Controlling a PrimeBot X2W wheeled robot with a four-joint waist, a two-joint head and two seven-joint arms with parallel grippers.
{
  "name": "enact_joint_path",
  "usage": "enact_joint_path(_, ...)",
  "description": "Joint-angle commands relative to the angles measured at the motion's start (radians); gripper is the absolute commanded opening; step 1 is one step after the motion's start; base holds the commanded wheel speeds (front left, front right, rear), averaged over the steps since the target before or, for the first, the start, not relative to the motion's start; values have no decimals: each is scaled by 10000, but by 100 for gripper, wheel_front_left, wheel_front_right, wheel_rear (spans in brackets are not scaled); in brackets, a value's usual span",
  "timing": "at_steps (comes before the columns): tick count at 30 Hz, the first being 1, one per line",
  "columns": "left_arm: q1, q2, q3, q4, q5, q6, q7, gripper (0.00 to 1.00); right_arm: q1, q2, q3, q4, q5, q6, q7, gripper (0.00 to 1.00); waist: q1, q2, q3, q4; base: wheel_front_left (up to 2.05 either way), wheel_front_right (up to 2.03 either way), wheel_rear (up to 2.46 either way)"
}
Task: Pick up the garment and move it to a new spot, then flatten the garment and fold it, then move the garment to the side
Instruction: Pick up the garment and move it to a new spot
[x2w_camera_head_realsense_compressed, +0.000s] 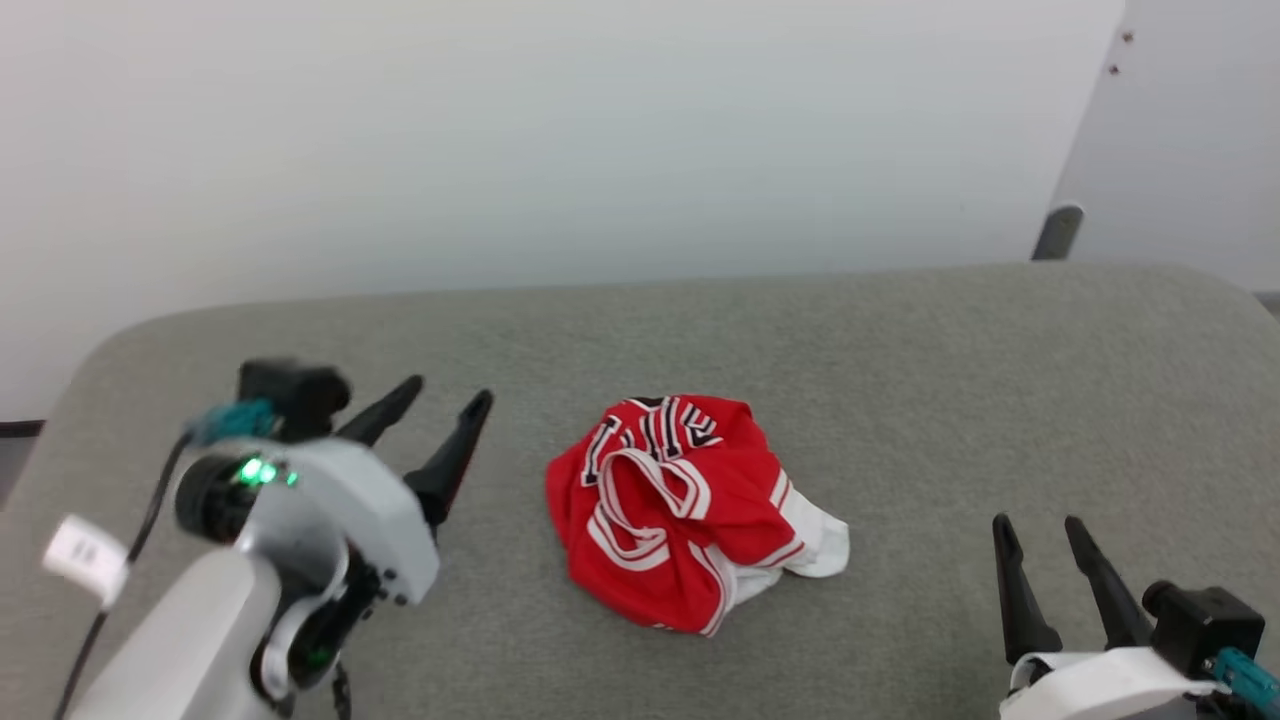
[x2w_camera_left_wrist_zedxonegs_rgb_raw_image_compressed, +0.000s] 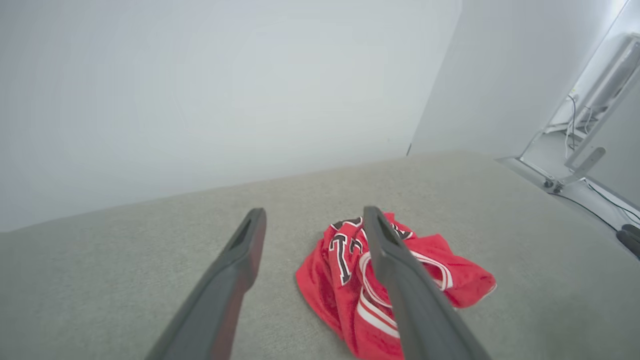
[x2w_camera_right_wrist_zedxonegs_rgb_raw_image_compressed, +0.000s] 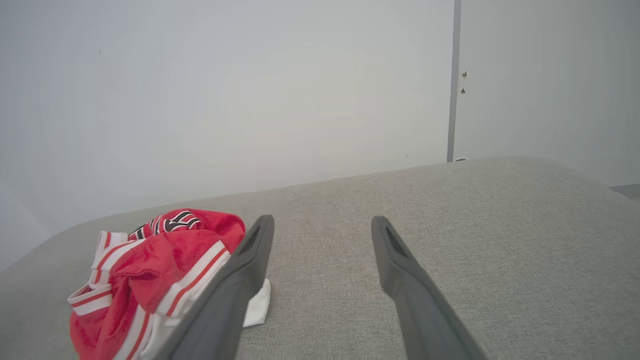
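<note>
The garment (x2w_camera_head_realsense_compressed: 680, 510) is a red jersey with white striped trim and black lettering, lying crumpled in a heap near the middle of the grey padded table (x2w_camera_head_realsense_compressed: 900, 380). My left gripper (x2w_camera_head_realsense_compressed: 445, 397) hovers open to its left, a short gap away, with nothing between its fingers. In the left wrist view the garment (x2w_camera_left_wrist_zedxonegs_rgb_raw_image_compressed: 345, 280) lies beyond the left gripper (x2w_camera_left_wrist_zedxonegs_rgb_raw_image_compressed: 312, 215), partly behind one finger. My right gripper (x2w_camera_head_realsense_compressed: 1038, 528) stands open at the lower right, well clear of the cloth. The right wrist view has the garment (x2w_camera_right_wrist_zedxonegs_rgb_raw_image_compressed: 145, 270) at its left, beside the open right gripper (x2w_camera_right_wrist_zedxonegs_rgb_raw_image_compressed: 322, 222).
A pale wall (x2w_camera_head_realsense_compressed: 500, 140) runs along the table's far edge. A grey post (x2w_camera_head_realsense_compressed: 1058, 232) stands behind the table's back right corner. Bare grey surface stretches to the right of the jersey (x2w_camera_head_realsense_compressed: 1000, 400). Cables and a stand (x2w_camera_left_wrist_zedxonegs_rgb_raw_image_compressed: 580, 170) sit on the floor beyond the table.
</note>
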Motion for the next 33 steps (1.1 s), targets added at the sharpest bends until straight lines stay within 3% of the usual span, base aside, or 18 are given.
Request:
enact_joint_path(1,413,69,159,-162,182,136,-508,100,161,7,-26,38,-53,4,37,100,0,0,-295,327,0,0,0)
enact_joint_path(14,2816,438,1313,-672,698,899,-3874,100,578,-67,-358,190,-35,4,-79,100,0,0,-806,1145,0,0,0)
enact_joint_path(19,3572,480,1628,-717,753,1107,-4296,100,782,-73,-509,174,-55,4,-84,100,0,0,-907,1424,0,0,0)
enact_joint_path(33,4938,232,2716,-777,1029,803,-4595,100,1125,-72,-738,11,-76,4,-101,100,0,0,-1017,1745,0,0,0)
